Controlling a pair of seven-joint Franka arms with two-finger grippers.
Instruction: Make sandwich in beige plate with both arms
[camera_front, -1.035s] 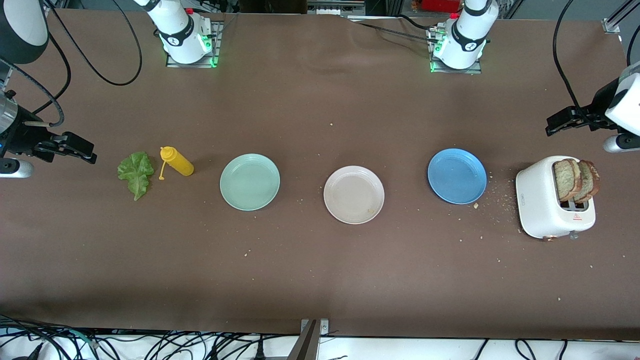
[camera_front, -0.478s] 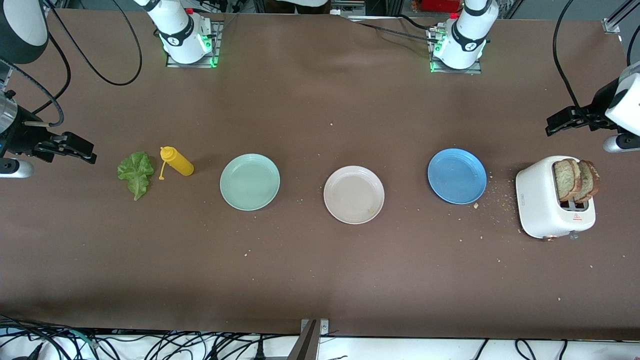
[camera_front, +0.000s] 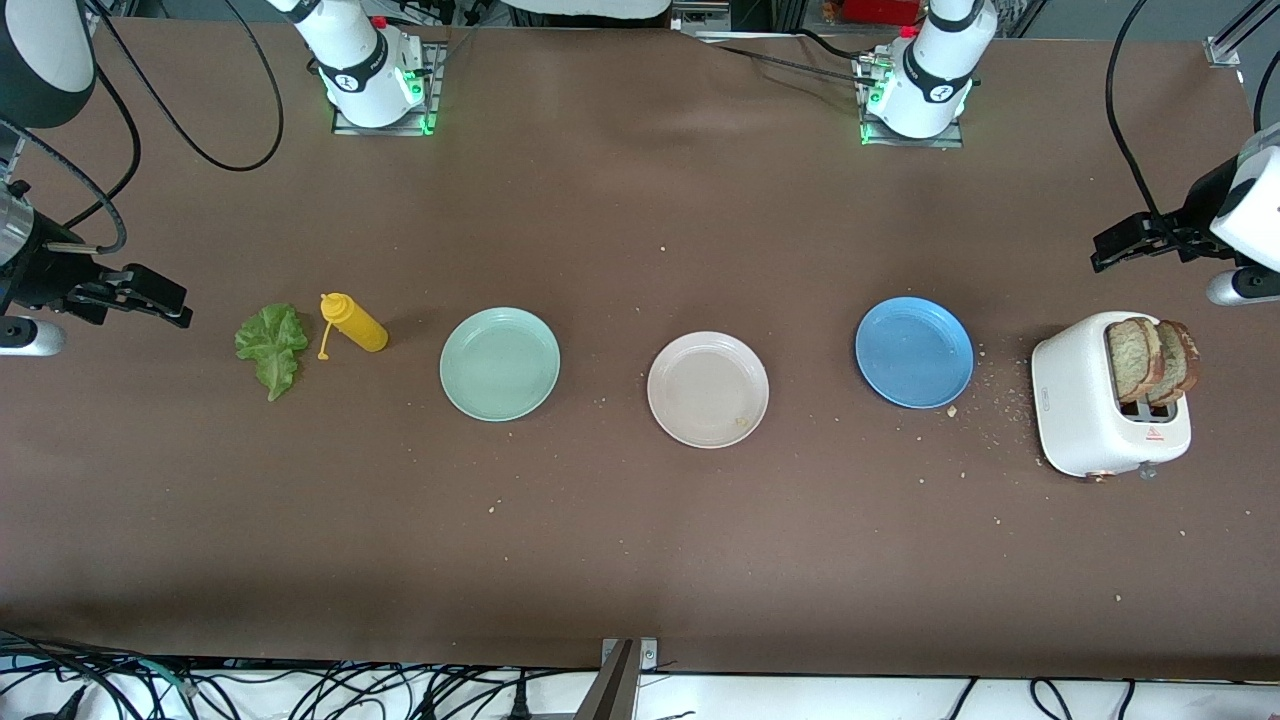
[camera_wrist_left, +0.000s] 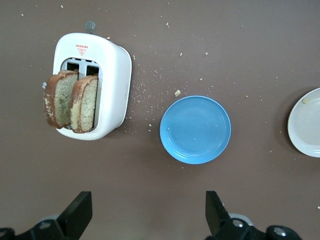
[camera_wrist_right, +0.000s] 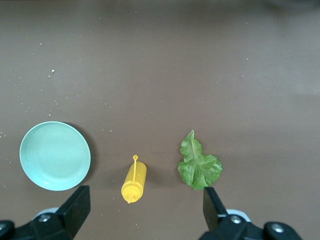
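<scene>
Clearly nothing is assembled: the round beige plate (camera_front: 708, 389) sits bare mid-table, two brown toast slices (camera_front: 1152, 359) in the white toaster (camera_front: 1085, 410) at its 3 o'clock, the ruffled green lettuce leaf (camera_front: 271, 346) at 9 o'clock. The left gripper (camera_wrist_left: 147, 220) over the toaster's end and the right gripper (camera_wrist_right: 145, 217) over the lettuce's end gape wide (holding nothing).

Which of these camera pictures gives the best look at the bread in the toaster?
The left wrist view: both bread slices fill it large, sticking out of the toaster. The front view shows the same slices smaller, at the left arm's end of the table. The right wrist view shows neither.
</scene>
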